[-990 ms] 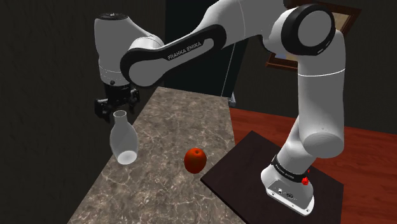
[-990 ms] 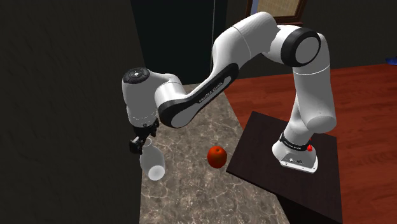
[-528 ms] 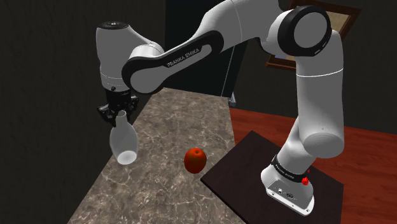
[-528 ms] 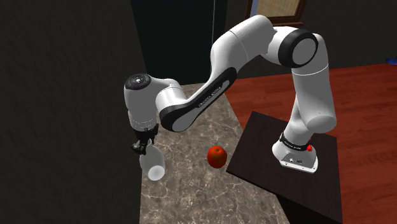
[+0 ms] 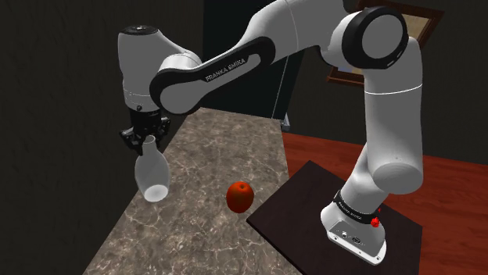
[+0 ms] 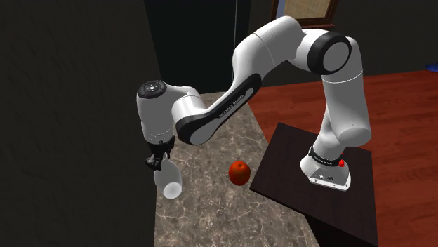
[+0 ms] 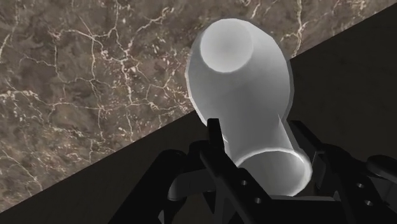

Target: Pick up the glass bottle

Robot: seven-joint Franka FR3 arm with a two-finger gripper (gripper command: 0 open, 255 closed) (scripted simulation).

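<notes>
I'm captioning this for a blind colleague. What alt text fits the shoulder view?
The black gripper clasps the neck of a white bottle near the marble counter, by its left edge in this view. A red fruit sits on the counter to the bottle's right, apart from it; the white arm rises from a dark stand at lower right.

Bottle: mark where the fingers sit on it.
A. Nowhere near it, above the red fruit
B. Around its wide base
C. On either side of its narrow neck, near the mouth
C: in the wrist view the fingers clasp the white bottle at its narrow neck just below the open mouth, with the wide body beyond them.
</notes>
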